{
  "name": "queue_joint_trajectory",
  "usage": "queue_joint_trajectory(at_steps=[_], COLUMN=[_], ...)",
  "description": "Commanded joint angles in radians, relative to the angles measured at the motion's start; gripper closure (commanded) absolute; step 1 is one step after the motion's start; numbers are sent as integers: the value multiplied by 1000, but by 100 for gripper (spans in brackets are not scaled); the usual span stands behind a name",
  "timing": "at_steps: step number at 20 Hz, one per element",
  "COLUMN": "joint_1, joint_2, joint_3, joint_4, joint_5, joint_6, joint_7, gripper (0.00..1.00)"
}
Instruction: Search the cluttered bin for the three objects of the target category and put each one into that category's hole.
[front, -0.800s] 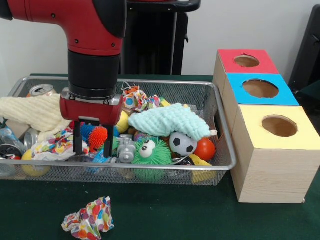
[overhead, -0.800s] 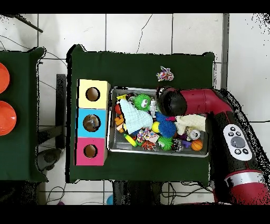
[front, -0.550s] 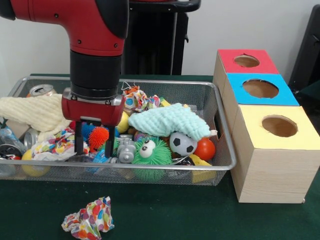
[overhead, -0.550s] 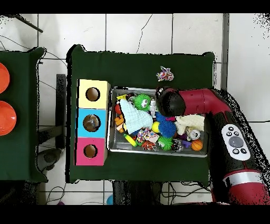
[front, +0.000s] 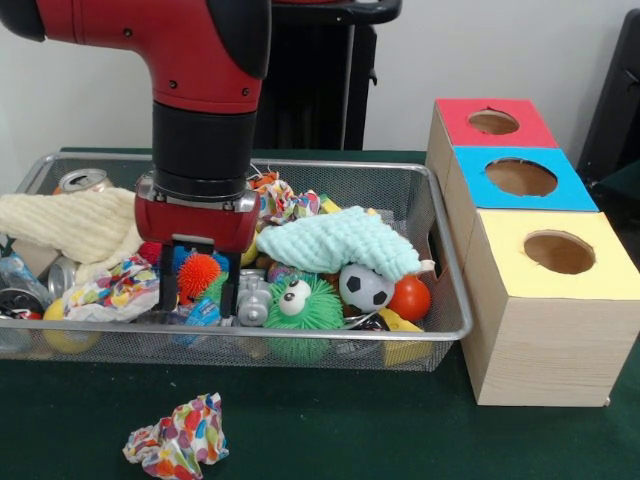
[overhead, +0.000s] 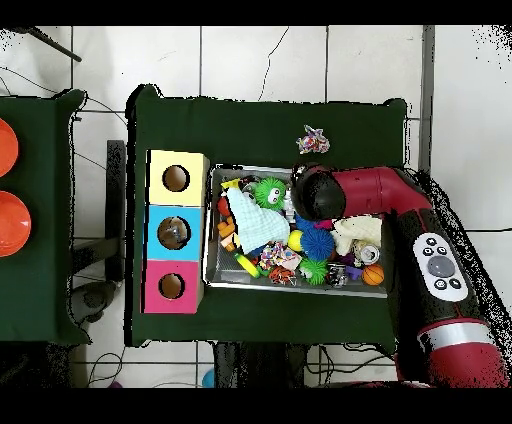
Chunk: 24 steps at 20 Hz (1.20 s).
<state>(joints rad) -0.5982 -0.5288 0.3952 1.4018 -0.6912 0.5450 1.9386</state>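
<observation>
Wire bin (front: 440, 290) on the green tabletop (front: 330, 440), far-left contents cut off at the frame edge, much buried under cloths. Gripper (front: 198, 297), shifted slightly right since the earlier frame, has its jaws open astride the orange spiky ball (front: 197, 272), not clearly closed on it. Soccer ball (front: 365, 288) lies in the bin's right part; three-hole box (front: 540, 330) stands right.

Bright, even indoor light, soft shadows, mild blur, no glare
</observation>
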Motion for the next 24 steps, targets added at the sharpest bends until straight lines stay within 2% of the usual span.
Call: queue_joint_trajectory(at_steps=[1, 12, 24], joint_1=[-6, -24, -14], joint_2=[15, 16, 30], joint_3=[-20, -6, -36], joint_4=[106, 116, 128], joint_5=[-5, 0, -32], joint_6=[-41, -49, -134], joint_7=[11, -5, 23], gripper=[0, 0, 0])
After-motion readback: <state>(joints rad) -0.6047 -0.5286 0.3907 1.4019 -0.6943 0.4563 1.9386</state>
